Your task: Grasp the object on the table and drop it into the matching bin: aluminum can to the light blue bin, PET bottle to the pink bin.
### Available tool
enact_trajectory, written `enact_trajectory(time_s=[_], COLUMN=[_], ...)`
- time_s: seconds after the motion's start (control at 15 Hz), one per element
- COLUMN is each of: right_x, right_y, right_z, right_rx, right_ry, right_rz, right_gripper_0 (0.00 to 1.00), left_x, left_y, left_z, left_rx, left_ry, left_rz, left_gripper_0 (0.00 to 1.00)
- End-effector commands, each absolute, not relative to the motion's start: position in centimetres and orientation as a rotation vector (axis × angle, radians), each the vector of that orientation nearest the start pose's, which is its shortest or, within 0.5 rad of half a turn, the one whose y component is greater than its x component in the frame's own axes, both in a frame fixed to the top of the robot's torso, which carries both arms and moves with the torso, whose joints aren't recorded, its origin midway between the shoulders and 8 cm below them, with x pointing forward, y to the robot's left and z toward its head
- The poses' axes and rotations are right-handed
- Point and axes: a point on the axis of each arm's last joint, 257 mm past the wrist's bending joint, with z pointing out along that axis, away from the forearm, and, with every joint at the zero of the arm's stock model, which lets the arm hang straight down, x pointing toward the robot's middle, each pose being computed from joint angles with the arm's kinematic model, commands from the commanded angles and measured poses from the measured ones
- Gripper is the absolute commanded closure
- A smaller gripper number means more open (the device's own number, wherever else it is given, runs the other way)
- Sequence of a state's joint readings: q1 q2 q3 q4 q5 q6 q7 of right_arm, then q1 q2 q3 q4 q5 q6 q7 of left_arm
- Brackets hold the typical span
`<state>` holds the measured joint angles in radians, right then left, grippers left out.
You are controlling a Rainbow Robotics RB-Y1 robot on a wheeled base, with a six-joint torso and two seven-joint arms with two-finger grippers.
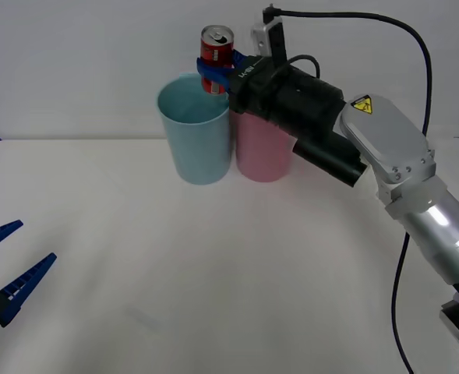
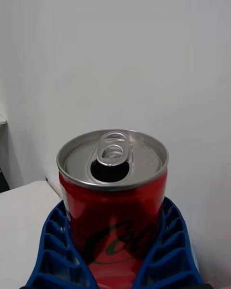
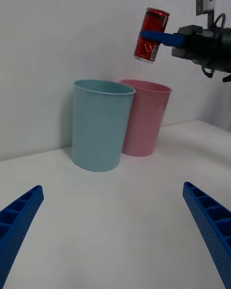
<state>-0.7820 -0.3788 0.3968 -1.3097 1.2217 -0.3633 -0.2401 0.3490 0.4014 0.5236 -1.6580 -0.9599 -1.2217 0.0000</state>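
The right end effector [image 1: 214, 75] pinches the red aluminum can [image 1: 216, 48] between its blue ribbed fingers and holds it in the air above the bins, over the right-hand part of the light blue bin's [image 1: 195, 132] rim in the front view. The left wrist view shows the can [image 3: 151, 34] tilted, its top leaning toward the arm, above the place where the light blue bin [image 3: 99, 124] and the pink bin [image 3: 144, 117] stand touching side by side on the white counter [image 1: 213, 265]. The right wrist view adds the silver lid with its pull tab and an open mouth on the can [image 2: 113, 197], and the fingers [image 2: 57, 250] hugging both sides. The left end effector [image 1: 7, 269] hangs low at the counter's near left with its fingers spread wide.
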Motion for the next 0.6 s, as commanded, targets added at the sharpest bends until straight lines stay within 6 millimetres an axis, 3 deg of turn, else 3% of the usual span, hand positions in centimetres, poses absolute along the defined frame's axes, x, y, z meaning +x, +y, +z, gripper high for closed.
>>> enact_trajectory(time_s=[0.07, 0.33, 0.6], right_x=[62.4, 65.0, 66.0], right_y=[5.1, 7.3, 8.5], right_z=[0.0, -0.4, -0.9], right_rx=[-0.658, -0.612, -0.587], right_ry=[1.279, 1.324, 1.354], right_rz=[0.562, 0.506, 0.487], right_gripper_0=[1.00, 1.00, 0.97], left_x=[34.2, 34.2, 34.2], left_y=[33.0, 33.0, 33.0], left_z=[-16.9, -16.9, -16.9], left_rx=[0.465, 0.465, 0.465], left_ry=[1.441, 1.441, 1.441], left_rz=[-0.567, -0.567, -0.567], left_gripper_0=[0.00, 0.00, 0.00])
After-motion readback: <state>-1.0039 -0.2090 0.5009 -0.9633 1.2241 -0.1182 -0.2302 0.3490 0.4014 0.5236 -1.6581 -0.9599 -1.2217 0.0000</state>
